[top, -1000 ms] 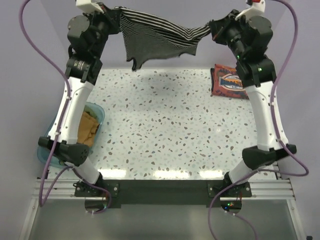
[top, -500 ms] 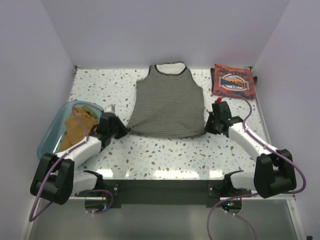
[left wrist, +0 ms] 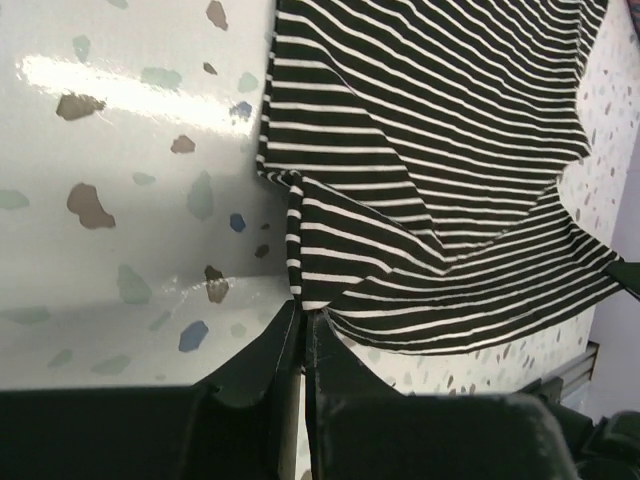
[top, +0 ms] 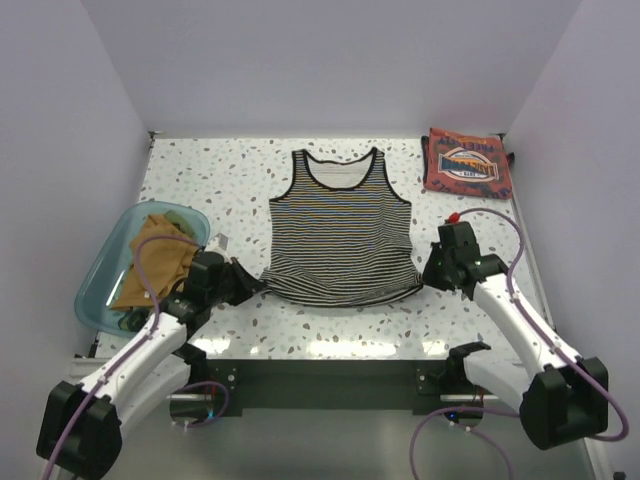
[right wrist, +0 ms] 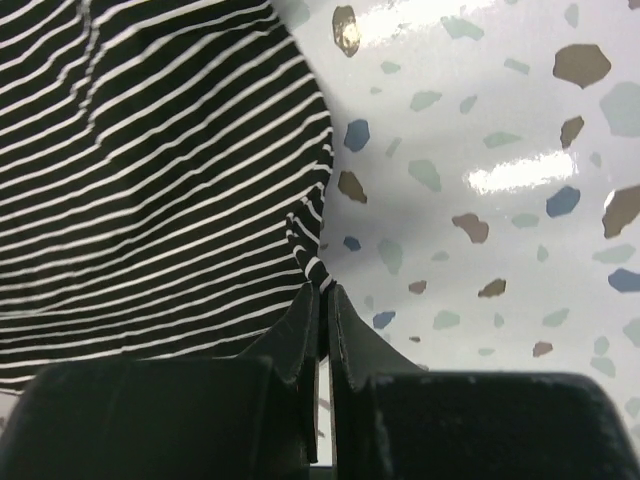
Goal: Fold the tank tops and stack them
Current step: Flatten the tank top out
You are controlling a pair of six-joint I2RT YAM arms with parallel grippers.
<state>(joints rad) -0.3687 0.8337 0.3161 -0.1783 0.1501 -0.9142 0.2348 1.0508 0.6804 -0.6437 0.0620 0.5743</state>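
Striped tank top (top: pixel 342 235) — soft, thin-striped, flat on speckled terrazzo table (top: pixel 220 180)

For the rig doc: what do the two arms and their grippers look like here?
White tubular links and bulky black joint housings on the left arm and right arm; a purple cable runs along each. The left gripper and right gripper are black, with black tapered fingers. Small red tab near the right wrist.
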